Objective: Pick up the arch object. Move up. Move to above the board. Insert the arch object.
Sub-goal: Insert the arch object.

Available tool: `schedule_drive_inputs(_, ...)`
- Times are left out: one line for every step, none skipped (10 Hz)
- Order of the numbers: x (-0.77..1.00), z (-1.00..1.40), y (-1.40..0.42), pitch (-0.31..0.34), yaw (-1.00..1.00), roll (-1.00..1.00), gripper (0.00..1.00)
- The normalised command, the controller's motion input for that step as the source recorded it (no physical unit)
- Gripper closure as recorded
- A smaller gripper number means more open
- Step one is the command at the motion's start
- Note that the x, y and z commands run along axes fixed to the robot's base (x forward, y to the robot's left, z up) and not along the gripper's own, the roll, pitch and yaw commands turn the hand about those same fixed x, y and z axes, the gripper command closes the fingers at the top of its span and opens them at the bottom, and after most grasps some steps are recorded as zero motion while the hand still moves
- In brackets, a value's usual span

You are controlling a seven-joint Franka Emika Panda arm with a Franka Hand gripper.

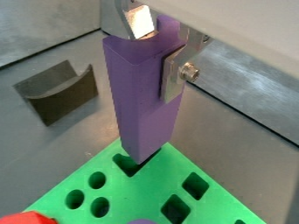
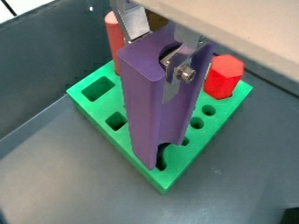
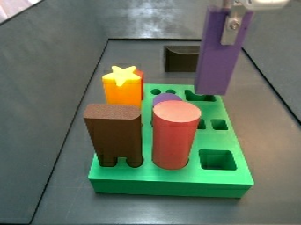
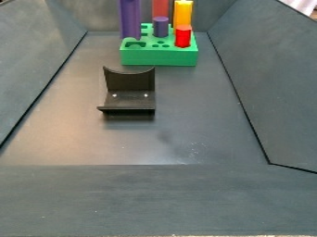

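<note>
Wrist views both showed our claw (image 1: 158, 48) clamped on the arch (image 1: 146, 96), its silver plates pressed to opposite faces near the top of the purple column. We held the piece upright, with its lower end right at the edge of the board (image 1: 176, 188), over a notch-shaped hole at the rim. Whether the tip had entered that hole or only touched its mouth, we could not tell; in a wrist view (image 2: 158, 105) the base seemed to meet the green surface near a slot.

From a side view the arch (image 3: 216, 53) stood over the far corner of the board (image 3: 177, 180), behind a red cylinder (image 3: 175, 134), a brown block (image 3: 114, 134) and an orange star piece (image 3: 122, 85). A dark fixture (image 4: 128, 90) stood on the tabletop (image 4: 186, 139), well apart from the board (image 4: 158, 51).

We judged the pick, the lift and the carry as done. What remained was the insertion itself: most of the column stood above the board, so it had to go down further before release.
</note>
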Motion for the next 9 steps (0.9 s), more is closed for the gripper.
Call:
schedule_drive_inputs(0.00, -0.14, 0.00, 0.050, -0.11, 0.04, 1.00)
schedule_drive_inputs(-0.02, -0.14, 0.00, 0.054, -0.13, 0.04, 1.00)
schedule_drive_inputs(-0.18, -0.05, 0.00, 0.001, -0.15, 0.00, 1.00)
schedule_drive_inputs(-0.08, -0.01, 0.00, 0.000, -0.12, 0.00, 1.00)
schedule_drive_inputs(0.00, -0.06, 0.05, 0.010, -0.07, 0.00, 1.00)
schedule_drive_inputs(0.00, -0.09, 0.11, 0.016, 0.00, 0.00, 1.00)
schedule_drive_inputs(-0.09, -0.10, 0.17, 0.000, 0.00, 0.00, 1.00)
schedule_drive_inputs(-0.07, -0.06, 0.12, 0.000, 0.00, 0.00, 1.00)
schedule_drive_inputs(-0.11, -0.06, 0.00, 0.000, 0.00, 0.00, 1.00)
